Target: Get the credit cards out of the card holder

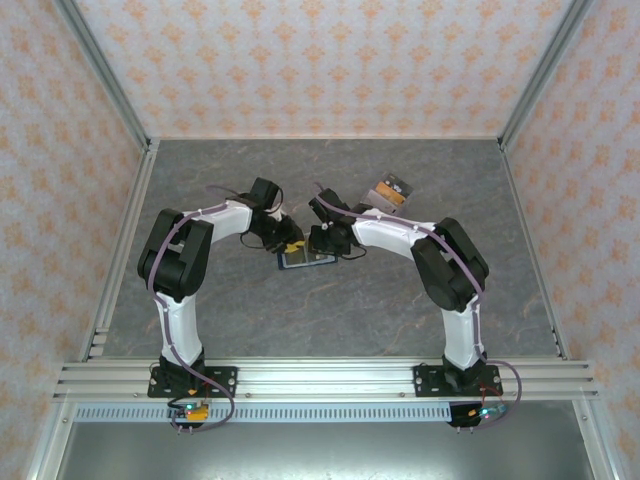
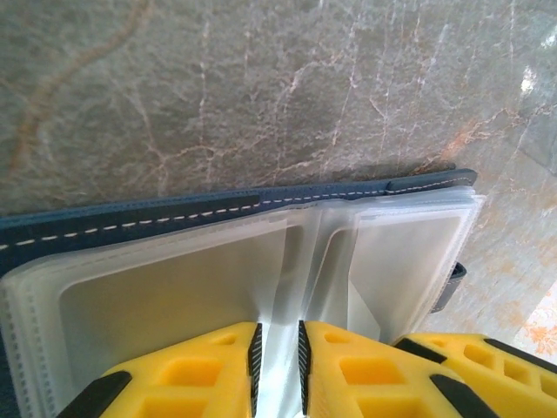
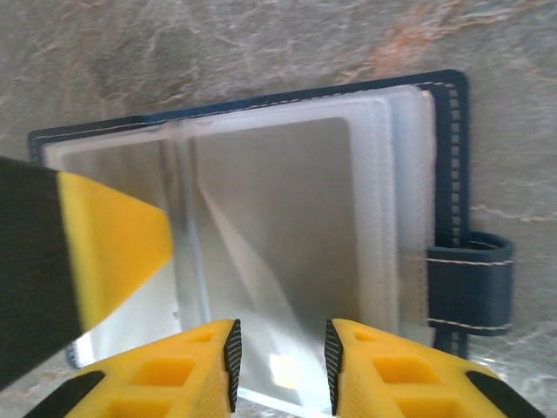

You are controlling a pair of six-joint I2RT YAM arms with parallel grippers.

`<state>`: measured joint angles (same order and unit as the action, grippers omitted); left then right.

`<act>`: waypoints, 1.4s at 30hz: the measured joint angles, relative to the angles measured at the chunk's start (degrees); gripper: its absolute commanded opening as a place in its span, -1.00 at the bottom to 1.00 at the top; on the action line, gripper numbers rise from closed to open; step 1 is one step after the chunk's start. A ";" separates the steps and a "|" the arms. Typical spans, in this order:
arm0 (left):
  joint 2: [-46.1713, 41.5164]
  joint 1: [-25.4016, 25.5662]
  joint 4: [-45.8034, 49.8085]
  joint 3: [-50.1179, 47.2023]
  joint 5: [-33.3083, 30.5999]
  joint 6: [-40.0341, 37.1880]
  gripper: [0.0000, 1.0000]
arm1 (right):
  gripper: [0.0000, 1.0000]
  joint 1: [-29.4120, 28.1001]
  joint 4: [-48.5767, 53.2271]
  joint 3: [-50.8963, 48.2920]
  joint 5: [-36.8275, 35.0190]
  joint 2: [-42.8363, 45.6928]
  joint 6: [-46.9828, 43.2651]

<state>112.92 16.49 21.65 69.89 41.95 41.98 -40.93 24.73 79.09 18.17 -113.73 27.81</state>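
The navy card holder (image 1: 306,260) lies open on the table between both arms, its clear sleeves fanned out. My left gripper (image 1: 290,243) stands over its left half. In the left wrist view the left gripper (image 2: 278,353) is part open over the clear sleeves near the spine, with the navy cover (image 2: 130,222) beyond. My right gripper (image 3: 278,353) is open just above the right-hand sleeve page, beside the closure tab (image 3: 470,287). The left finger (image 3: 113,252) shows yellow at the spine. The visible sleeves look see-through. Loose credit cards (image 1: 390,192) lie fanned at the back right.
Grey marbled table (image 1: 330,330) with open floor in front of and behind the holder. Patterned walls and metal posts (image 1: 105,70) enclose the cell. The two wrists sit close together over the holder.
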 measured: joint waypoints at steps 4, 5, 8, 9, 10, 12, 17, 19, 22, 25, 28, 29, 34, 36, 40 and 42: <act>0.00 0.00 -0.02 -0.26 -0.07 0.00 -0.59 | -0.32 0.26 -1.75 -0.17 2.45 0.00 0.11; 0.00 0.00 -0.04 -0.31 -0.07 0.00 -0.60 | -0.32 0.37 -1.97 -0.26 2.43 0.00 0.22; 0.00 -0.04 -0.02 -0.31 -0.07 -0.02 -0.61 | -0.32 0.61 -2.03 -0.68 1.40 0.35 0.26; 0.00 -0.04 -0.02 -0.31 -0.04 -0.02 -0.61 | -0.32 0.63 -1.97 -0.83 0.79 0.52 0.24; -0.02 -0.04 0.00 -0.31 -0.04 -0.07 -0.61 | -0.32 0.68 -1.64 -0.92 -0.04 0.81 0.24; -0.07 -0.04 0.02 -0.31 -0.07 -0.42 -0.61 | -0.32 0.74 -1.38 -0.98 -1.29 1.40 0.22; -1.29 -0.17 1.95 -0.31 -0.76 -1.60 -0.61 | -0.33 0.85 -0.72 -0.98 -2.29 1.84 0.20; -2.23 -0.39 2.93 -0.31 -1.36 -2.01 -0.61 | -0.33 0.85 -0.46 -0.98 -2.29 1.84 0.22; -3.41 -1.07 3.74 -0.31 -2.19 -2.84 -0.61 | -0.33 0.85 -0.20 -0.96 -2.27 1.84 0.20; -3.82 -2.01 4.20 -0.33 -2.62 -3.04 -0.61 | -0.32 0.85 -0.07 -0.96 -2.27 1.73 0.17; -3.82 -2.73 4.57 -0.79 -3.69 -3.26 -0.62 | -0.31 0.85 0.17 -0.70 -2.25 1.22 0.04; -3.82 -2.84 4.76 -1.09 -3.93 -3.39 -0.61 | -0.31 0.85 0.20 -0.63 -2.25 0.92 0.02; -3.82 -3.10 5.57 -1.99 -4.98 -3.91 -0.62 | -0.31 0.85 0.52 -0.52 -2.05 -0.09 0.00; -3.78 -3.10 5.60 -2.08 -4.98 -4.11 -0.63 | -0.31 0.85 0.57 -0.42 -1.90 -0.13 -0.02; -3.15 -3.13 5.57 -2.12 -4.92 -4.17 -0.64 | -0.31 0.85 0.79 -0.09 -1.11 -0.26 -0.04; -3.04 -3.15 5.55 -2.12 -4.79 -4.33 -0.64 | -0.30 0.85 0.94 0.09 -0.46 -0.33 -0.24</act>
<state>109.89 13.34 27.20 67.77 37.17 37.65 -40.07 25.67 79.18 17.72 -114.06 27.57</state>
